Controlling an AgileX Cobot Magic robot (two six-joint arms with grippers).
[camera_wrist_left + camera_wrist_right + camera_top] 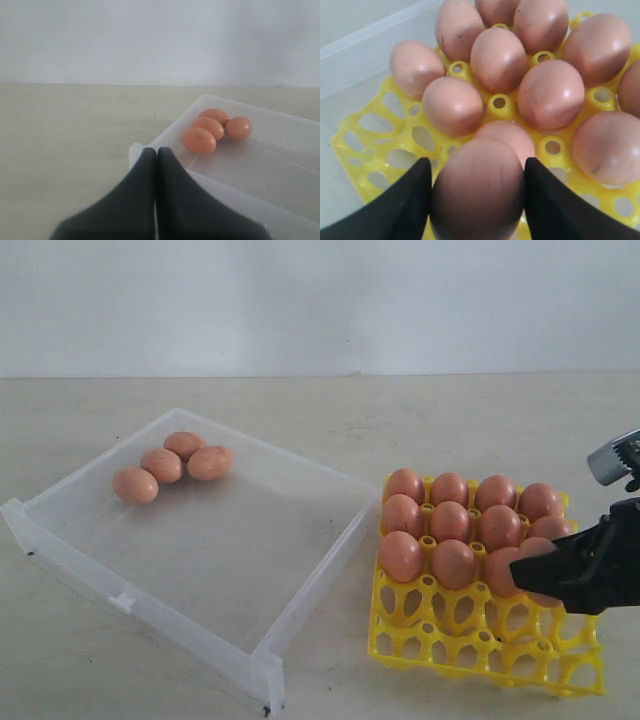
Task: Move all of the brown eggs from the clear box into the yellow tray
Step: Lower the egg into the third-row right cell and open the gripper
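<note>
Right gripper [547, 572] at tray [480, 655] right side, third row from back. Jaws part-spread, clamped on one egg [477, 195]. Cannot tell whether egg touches cell.
Eleven eggs [450, 521] seated in tray: two back rows full, three in third row.
Box [200, 540] just left of tray. Four more eggs [175, 462] clustered in box corner farthest from tray.
Left gripper [156, 157] outside box wall, fingers pressed together, nothing held.

Exterior camera looks down across the table [330, 410] toward the wall [320, 300]; left wrist, low, shares its box [280, 165]; right wrist, very close, shares its tray [490, 107]
</note>
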